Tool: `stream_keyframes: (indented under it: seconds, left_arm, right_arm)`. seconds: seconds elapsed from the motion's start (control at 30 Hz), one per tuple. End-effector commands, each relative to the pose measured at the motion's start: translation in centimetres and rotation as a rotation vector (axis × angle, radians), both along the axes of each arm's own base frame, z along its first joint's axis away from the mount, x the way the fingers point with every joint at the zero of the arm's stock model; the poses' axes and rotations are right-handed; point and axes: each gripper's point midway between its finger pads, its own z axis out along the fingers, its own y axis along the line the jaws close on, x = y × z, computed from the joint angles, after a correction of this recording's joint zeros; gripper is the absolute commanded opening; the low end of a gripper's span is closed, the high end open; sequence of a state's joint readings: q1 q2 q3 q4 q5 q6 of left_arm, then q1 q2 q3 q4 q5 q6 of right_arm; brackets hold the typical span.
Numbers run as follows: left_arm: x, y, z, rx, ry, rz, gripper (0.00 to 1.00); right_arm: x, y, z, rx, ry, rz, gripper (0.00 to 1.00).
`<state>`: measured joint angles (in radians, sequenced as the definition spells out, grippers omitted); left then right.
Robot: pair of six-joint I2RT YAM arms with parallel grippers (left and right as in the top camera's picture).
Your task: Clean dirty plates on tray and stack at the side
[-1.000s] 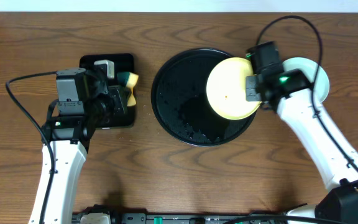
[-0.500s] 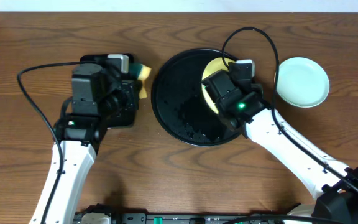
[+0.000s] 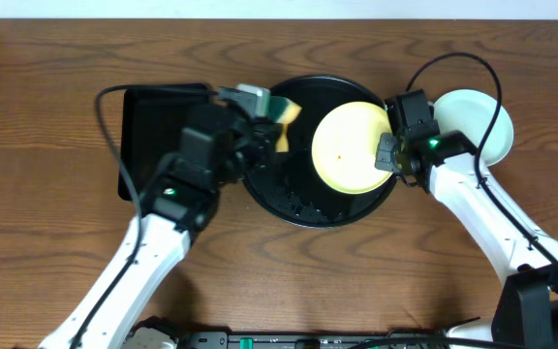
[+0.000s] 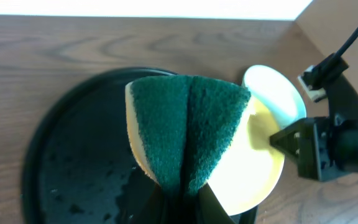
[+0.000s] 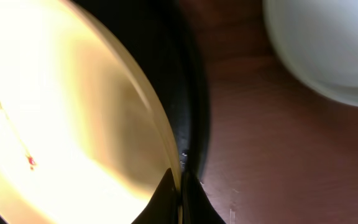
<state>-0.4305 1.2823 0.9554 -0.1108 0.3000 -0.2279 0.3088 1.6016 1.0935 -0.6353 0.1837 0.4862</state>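
Wood-grain table [image 3: 46, 87] lies under everything. Our left gripper [image 4: 182, 198] is pressed onto a folded sponge [image 4: 185, 124], green side toward its camera, fold running 12 to 6; its fingers are cut off at the frame's bottom. It hangs over the tray [image 3: 279, 189] near the 11 o'clock rim. Our right gripper [image 3: 389, 153] pinches the yellow plate [image 3: 347, 150] at its 3 o'clock rim. That plate, face up and round, covers the tray's 3 o'clock half, a red smear [image 3: 340, 156] near its centre. Whether its far rim touches the tray we cannot tell. Beyond, at 3 o'clock, a pale mint plate [image 3: 478, 116] lies on the table, partly hidden by our right arm [image 3: 482, 208].
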Motion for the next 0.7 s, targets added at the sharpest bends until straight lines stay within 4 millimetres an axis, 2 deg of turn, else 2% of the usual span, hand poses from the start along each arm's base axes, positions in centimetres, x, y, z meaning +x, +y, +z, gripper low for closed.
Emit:
stream_keyframes:
  seconds: [0.0, 0.13, 0.2, 0.3, 0.5, 0.67]
  left_arm:
    - [0.8, -1.6, -2.2, 0.027, 0.028, 0.011, 0.08]
    - [1.1, -3.6, -5.5, 0.033, 0.098, -0.01, 0.08]
    - [0.9, -4.7, -7.5, 0.056, 0.132, -0.032, 0.08]
    - [0.6, -5.6, -9.4, 0.077, 0.165, -0.053, 0.08]
    - [0.1, -6.4, -10.8, 0.109, 0.177, -0.088, 0.08]
    - [0.5, -6.0, -11.1, 0.134, 0.165, -0.063, 0.08]
  right_arm:
    - [-0.6, 1.0, -1.9, 0.1, 0.017, 0.015, 0.01]
    - [-0.4, 2.1, -2.9, 0.168, -0.01, 0.04, 0.01]
    - [-0.4, 2.3, -3.1, 0.178, -0.016, 0.045, 0.01]
    - [-0.4, 2.3, -3.5, 0.178, -0.012, 0.045, 0.01]
    - [-0.2, 2.6, -5.2, 0.183, 0.02, 0.05, 0.01]
    - [0.0, 2.5, -6.1, 0.179, 0.03, 0.046, 0.01]
